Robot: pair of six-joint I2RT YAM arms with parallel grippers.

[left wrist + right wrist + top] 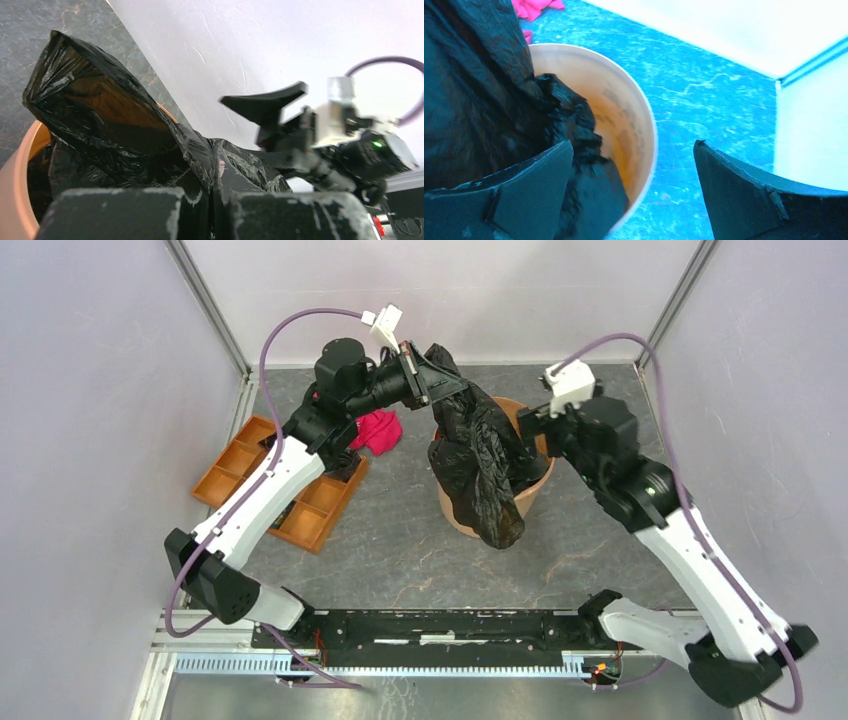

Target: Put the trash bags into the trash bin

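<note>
A large black trash bag (480, 455) hangs over the orange trash bin (533, 490), partly inside it and draping down its front wall. My left gripper (432, 380) is shut on the bag's top edge and holds it up above the bin's far-left rim; the left wrist view shows the film (125, 140) pinched between the jaws, with the bin (15, 170) below. My right gripper (530, 435) is open at the bin's right rim, one finger (531, 185) over the bag (479, 100) inside the bin (634, 115), the other finger outside the rim.
A pink-red cloth (378, 430) lies left of the bin, also showing in the right wrist view (531, 7). A flat orange tray (300, 510) with square compartments lies under the left arm. White walls stand close behind and at both sides.
</note>
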